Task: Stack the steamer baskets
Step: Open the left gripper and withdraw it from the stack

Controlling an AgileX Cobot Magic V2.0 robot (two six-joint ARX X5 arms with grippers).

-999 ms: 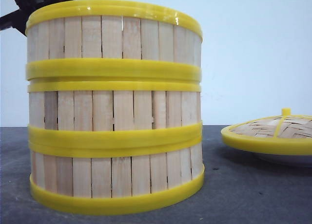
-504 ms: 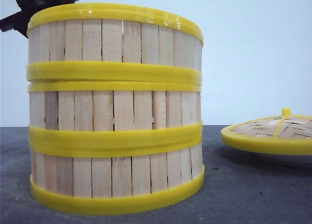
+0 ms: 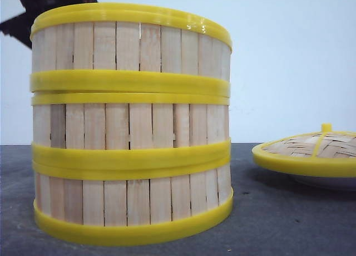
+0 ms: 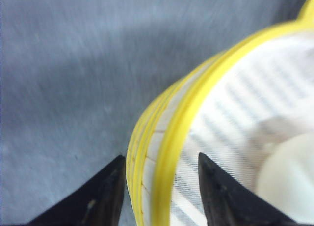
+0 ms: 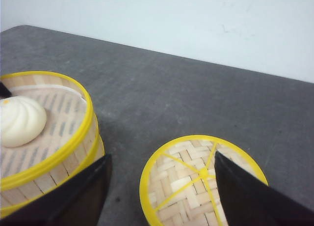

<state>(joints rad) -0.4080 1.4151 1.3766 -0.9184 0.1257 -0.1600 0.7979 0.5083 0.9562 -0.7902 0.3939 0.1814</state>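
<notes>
While the dark grey counter [image 3: 289, 222] spreads widest under everything, the tall stack of three round slatted wooden steamer baskets with thick yellow rims [image 3: 130, 122] fills most of my front view, standing on the counter's left part, each basket seated squarely on the one below. The top basket [image 5: 46, 132] shows a woven slat floor in my right wrist view, and a white, swirled steamed bun [image 5: 19, 120] lies inside it.

Next in size comes the flat woven domed lid with a yellow rim and a small yellow knob [image 3: 311, 150], off to the right of the stack and well apart from it; it rests on something pale that I can see only as a sliver beneath its rim. From my right wrist the lid [image 5: 203, 179] lies just beside the stack, a strip of bare counter between them.

My left jaws [image 4: 159, 186] are spread apart and straddle the top basket's yellow rim [image 4: 171, 137], one dark finger [image 4: 105, 196] outside the wall and the other inside; the picture is blurred, and I cannot tell whether either finger touches the rim.

My right jaws [image 5: 162, 196] stand wide open above the counter, holding nothing, with the stack off to the left and the lid ahead, seen between the open fingers.
</notes>
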